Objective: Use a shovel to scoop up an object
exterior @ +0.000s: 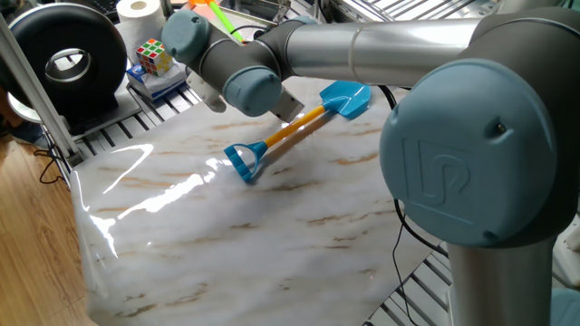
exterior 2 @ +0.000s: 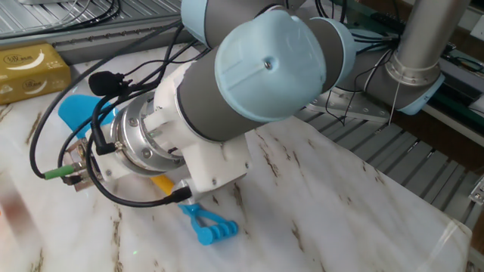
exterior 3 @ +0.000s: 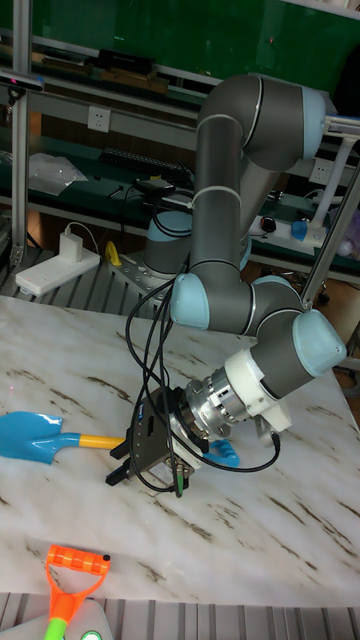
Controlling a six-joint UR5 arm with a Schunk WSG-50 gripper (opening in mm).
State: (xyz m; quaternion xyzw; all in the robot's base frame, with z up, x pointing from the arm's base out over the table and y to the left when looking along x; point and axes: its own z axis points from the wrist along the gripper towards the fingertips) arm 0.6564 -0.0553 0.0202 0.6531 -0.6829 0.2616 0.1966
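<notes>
In the tall fixed view the nearest thing is the green-shafted toy tool (exterior 3: 62, 590) with its orange head, lying at the front edge of the marble counter (exterior 3: 290, 540) and plainly not part of the job. Just behind it the claw (exterior 3: 128, 462) hangs low over the orange-yellow shaft of the shovel (exterior 3: 45, 436), whose light-blue blade lies flat on the counter to the left while the blue loop end peeks out behind the wrist. In one fixed view the claw (exterior: 288, 107) sits right at the middle of the shaft, and it looks partly open over it, though the fingers are too hidden by the wrist and cables to say so for sure. The shovel (exterior: 294, 129) itself rests along the counter, both ends apparently touching the surface, so it has not been lifted. Farther back, in the other fixed view, the tan-yellow object (exterior 2: 30, 66) sits at the far corner, near the blade but apart from it. I judge the task to be at the grasping stage: lifting the shovel, sliding the blade under the object and raising it are all left.
</notes>
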